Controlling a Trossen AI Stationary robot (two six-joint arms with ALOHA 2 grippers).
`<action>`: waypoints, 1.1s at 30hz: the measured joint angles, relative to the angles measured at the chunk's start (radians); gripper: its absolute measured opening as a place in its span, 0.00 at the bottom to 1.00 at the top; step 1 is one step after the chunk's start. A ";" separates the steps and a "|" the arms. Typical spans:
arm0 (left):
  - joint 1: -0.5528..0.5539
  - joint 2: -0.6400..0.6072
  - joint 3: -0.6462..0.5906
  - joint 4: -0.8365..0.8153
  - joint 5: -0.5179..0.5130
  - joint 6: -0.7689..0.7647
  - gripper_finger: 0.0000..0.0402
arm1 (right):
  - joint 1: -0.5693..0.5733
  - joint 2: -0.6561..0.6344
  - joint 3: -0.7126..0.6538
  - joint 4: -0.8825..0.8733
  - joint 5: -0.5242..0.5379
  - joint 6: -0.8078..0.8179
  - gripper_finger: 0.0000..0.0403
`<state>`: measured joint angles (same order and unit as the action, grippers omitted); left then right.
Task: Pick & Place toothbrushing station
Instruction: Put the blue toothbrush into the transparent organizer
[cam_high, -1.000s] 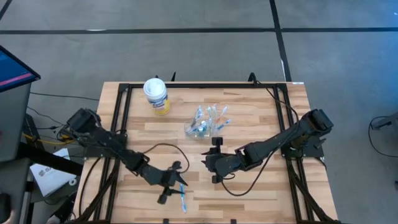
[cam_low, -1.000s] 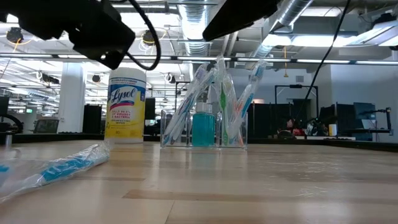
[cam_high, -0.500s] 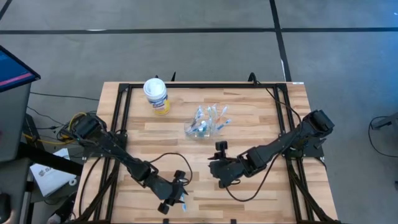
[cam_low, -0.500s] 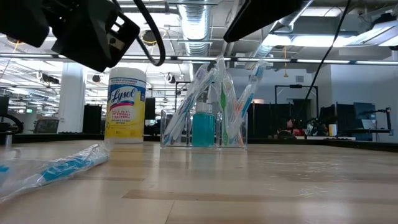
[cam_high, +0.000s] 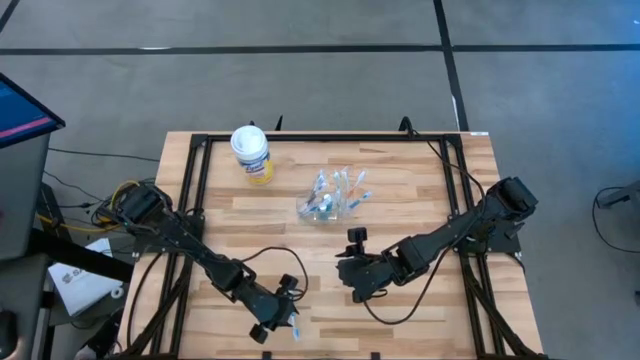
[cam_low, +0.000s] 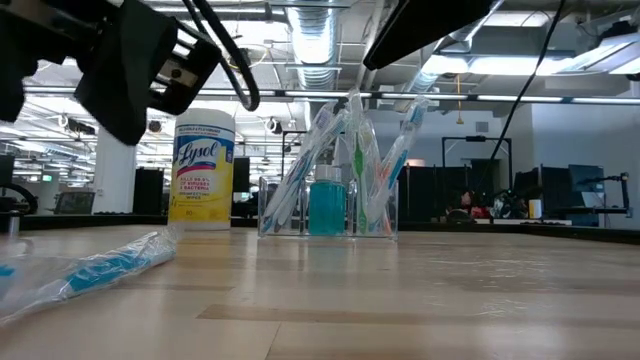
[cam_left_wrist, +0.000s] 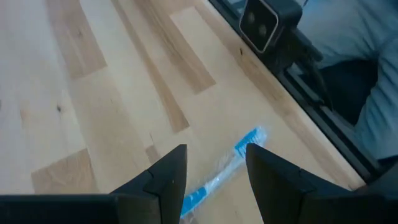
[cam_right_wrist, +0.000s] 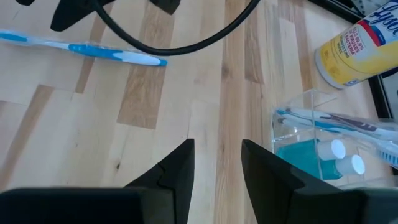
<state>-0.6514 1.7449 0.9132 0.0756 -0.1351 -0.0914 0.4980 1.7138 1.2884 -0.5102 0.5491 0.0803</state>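
Task mostly done: clear cup mid-table stocked w/ brushes, tubes. One wrapped toothbrush left at front edge. Left gripper above it, jaws open, empty; right gripper idle nearby, jaws open.

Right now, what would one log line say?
left hand: open, above wrapped toothbrush | right hand: open, empty, mid-table | clear cup: holds brushes

1. In the low view, the wrapped toothbrush on the table was cut off by the left edge.
2. In the left wrist view, the same toothbrush's handle was hidden behind the left gripper.
3. In the right wrist view, the yellow-label tub was cut off by the picture's edge.
4. In the high view, the items inside the clear cup were too small to count.
5. In the low view, both grippers were only partly in view at the top.
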 joint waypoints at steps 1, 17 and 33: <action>0.000 0.004 0.000 -0.002 0.005 0.000 0.39 | 0.000 0.000 0.000 -0.002 0.000 0.000 0.30; 0.002 0.110 0.002 0.027 0.037 0.007 0.39 | -0.001 0.000 0.000 -0.005 0.000 0.000 0.30; 0.002 0.172 0.003 0.154 0.062 0.082 0.39 | -0.001 0.000 0.000 -0.006 0.000 0.000 0.30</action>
<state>-0.6495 1.9170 0.9161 0.2298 -0.0734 -0.0099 0.4973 1.7138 1.2881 -0.5159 0.5491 0.0807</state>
